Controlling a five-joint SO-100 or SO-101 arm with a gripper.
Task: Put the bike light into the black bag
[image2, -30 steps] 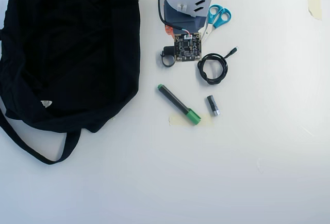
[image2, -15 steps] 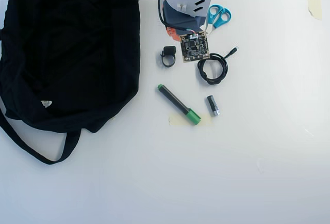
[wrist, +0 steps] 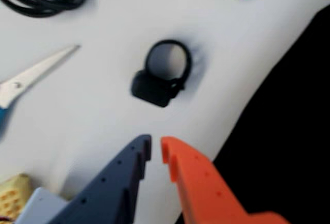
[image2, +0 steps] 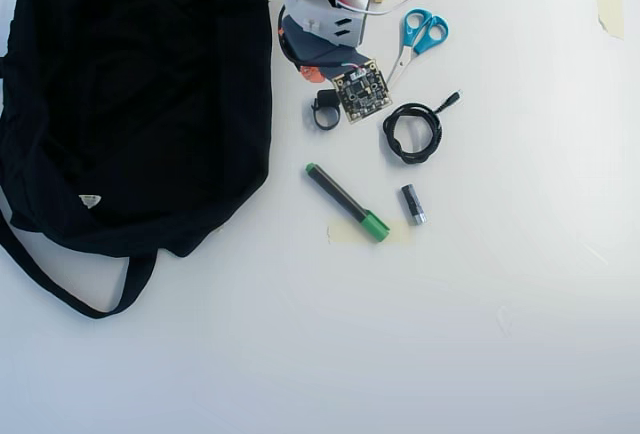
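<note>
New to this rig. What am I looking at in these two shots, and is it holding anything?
It is a small robot arm with a two-finger gripper. One camera rides on its wrist; the other looks straight down.

On the white table lie a big black bag, scissors, a coiled cable, a green-capped marker, a small cylinder and the bike light, a small black block with a loop.

The gripper holds nothing. Its blue and orange fingers are nearly together, just short of the bike light, not touching it.

the overhead view looks straight down from far up; the wrist view looks close past the gripper [wrist: 156, 149]. both show the bike light [wrist: 160, 74] [image2: 325, 111].
</note>
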